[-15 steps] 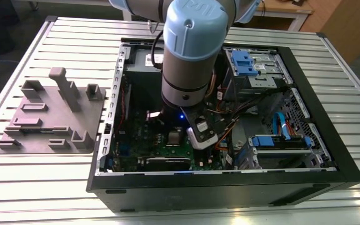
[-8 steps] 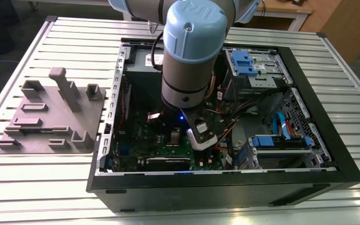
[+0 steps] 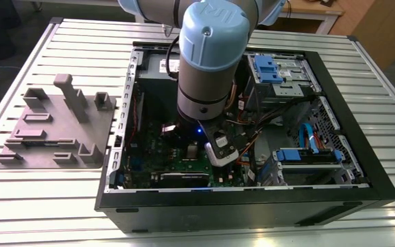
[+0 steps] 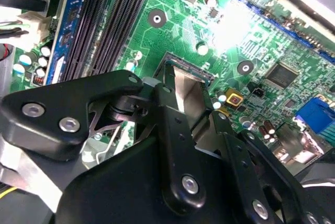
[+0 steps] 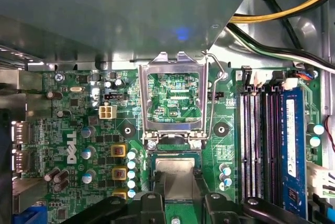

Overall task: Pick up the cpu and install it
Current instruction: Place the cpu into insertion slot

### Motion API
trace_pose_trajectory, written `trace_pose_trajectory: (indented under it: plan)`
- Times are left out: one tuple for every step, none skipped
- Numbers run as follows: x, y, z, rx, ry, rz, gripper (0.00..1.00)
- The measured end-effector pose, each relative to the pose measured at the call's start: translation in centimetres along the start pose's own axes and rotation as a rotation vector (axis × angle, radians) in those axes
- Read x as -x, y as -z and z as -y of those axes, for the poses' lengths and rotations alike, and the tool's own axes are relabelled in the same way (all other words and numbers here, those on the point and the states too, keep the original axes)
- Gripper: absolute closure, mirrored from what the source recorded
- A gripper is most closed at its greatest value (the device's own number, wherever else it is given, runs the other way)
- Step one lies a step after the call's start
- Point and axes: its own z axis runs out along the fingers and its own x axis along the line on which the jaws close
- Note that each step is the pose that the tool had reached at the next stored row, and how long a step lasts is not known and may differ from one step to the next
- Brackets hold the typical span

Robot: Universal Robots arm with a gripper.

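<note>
The cpu (image 5: 175, 169) is a small silvery square sitting at the socket on the green motherboard (image 5: 78, 130). It lies just below the raised, hinged metal socket frame (image 5: 172, 60). My gripper (image 5: 177, 182) has a black finger on each side of the chip and looks shut on it. In the second wrist view the cpu (image 4: 189, 96) shows as a bright metal plate between the black fingers (image 4: 166, 124), over the socket opening. In the exterior view the gripper (image 3: 215, 154) reaches down into the open computer case (image 3: 252, 198), over the motherboard (image 3: 183, 157).
The thin socket lever (image 5: 212, 103) stands beside the frame. Memory slots (image 5: 261, 140) and a blue module (image 5: 293, 145) lie close by, with yellow and black cables (image 5: 282, 14) above. Blue-tabbed drive bays (image 3: 273, 69) fill the case's right side. A grey fixture plate (image 3: 53, 128) rests on the slatted table.
</note>
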Motion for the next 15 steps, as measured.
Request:
trace_pose_trajectory:
  plan:
    - [0.00,0.09,0.00,-0.0001,0.000,-0.0001,0.66]
    - [-0.01,0.23,0.00,-0.0003,0.000,-0.0002,0.66]
    - [-0.01,0.35,-0.01,-0.0003,0.000,-0.0002,0.65]
    - [-0.01,0.42,-0.01,-0.0002,0.000,-0.0002,0.65]
    - [-0.01,0.42,-0.01,0.0000,0.000,-0.0001,0.59]
    - [-0.01,0.42,-0.01,-0.0001,0.000,-0.0001,0.59]
    - [-0.01,0.42,-0.01,0.0001,0.000,-0.0001,0.59]
    - [-0.01,0.43,-0.01,-0.0001,0.000,-0.0001,0.59]
    - [-0.01,0.44,-0.05,-0.0003,0.000,-0.0002,0.59]
    - [0.00,0.44,-0.08,-0.0002,-0.001,-0.0002,0.59]
    - [-0.02,0.43,-0.07,-0.0002,-0.001,-0.0002,0.59]
    - [-0.04,0.43,-0.04,-0.0003,-0.001,-0.0002,0.59]
    - [-0.04,0.43,0.00,-0.0002,0.000,-0.0002,0.59]
    - [-0.04,0.42,0.00,-0.0002,0.002,-0.0002,0.59]
    - [-0.04,0.35,0.00,0.0001,0.005,-0.0001,0.59]
